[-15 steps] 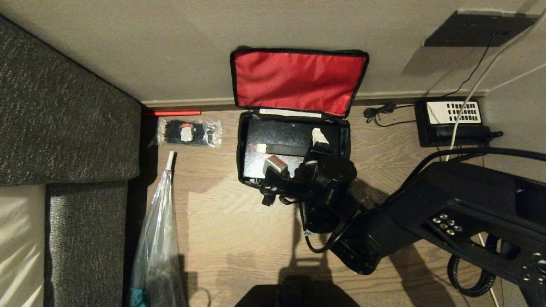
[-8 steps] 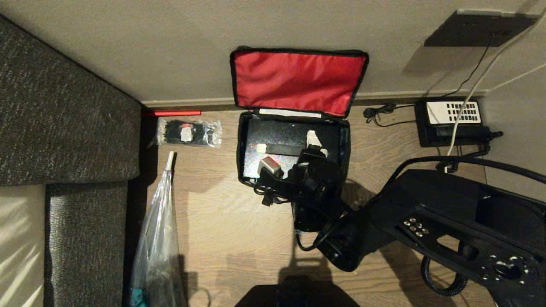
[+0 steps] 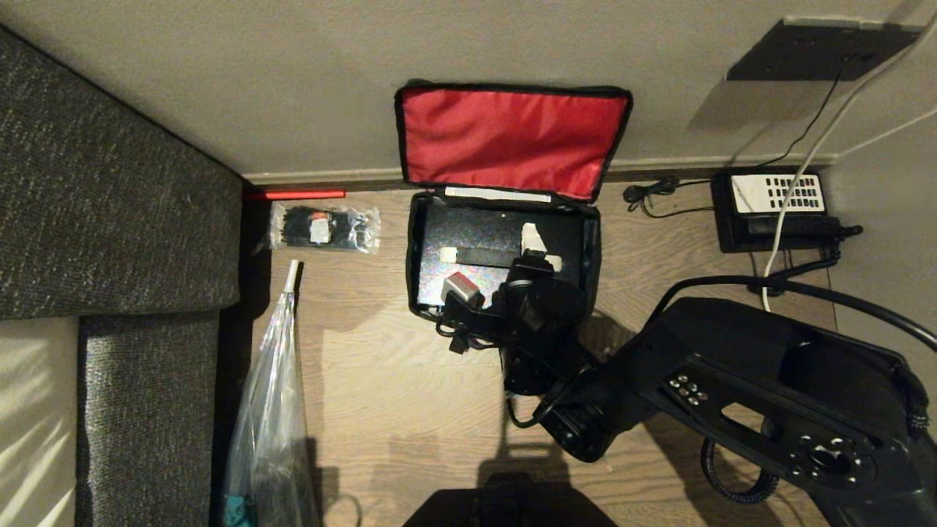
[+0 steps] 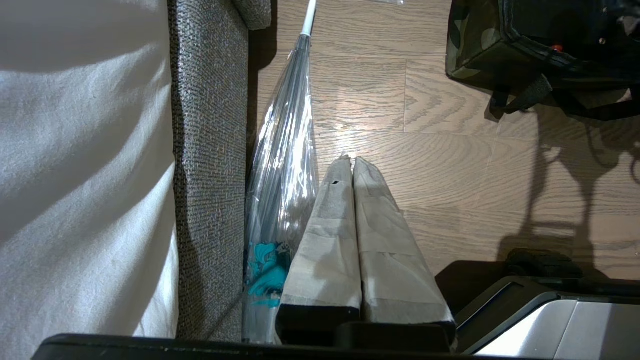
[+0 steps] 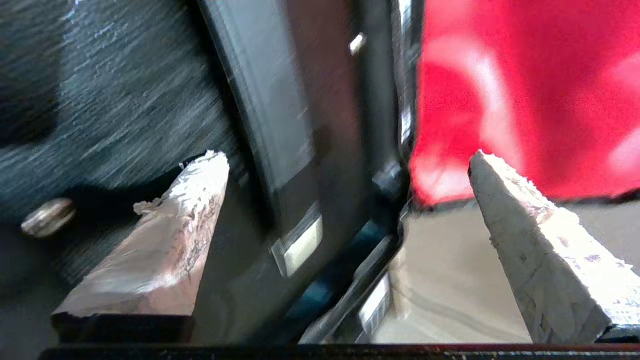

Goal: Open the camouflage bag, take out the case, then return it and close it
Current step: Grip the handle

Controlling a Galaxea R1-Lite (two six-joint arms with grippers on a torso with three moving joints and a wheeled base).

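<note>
My right pincer (image 3: pixel 539 249) hangs wide open above the flat black hard case (image 3: pixel 476 241), which lies inside the open green camouflage fabric bag (image 3: pixel 594 245) on the wooden floor (image 3: pixel 381 380). I should straddle the case's far edge squarely before closing. My left pincer (image 4: pixel 348 165) is closed and parked.

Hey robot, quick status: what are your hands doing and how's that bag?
Right gripper open, over the bag. Left gripper shut, parked by the sofa. Lid open against wall, case inside. Nothing in the way.

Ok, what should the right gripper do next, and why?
Probably lower the right gripper and close on the case's far edge: its jaws are open, straddling that edge, and the case lies flat in the open camouflage bag.
</note>
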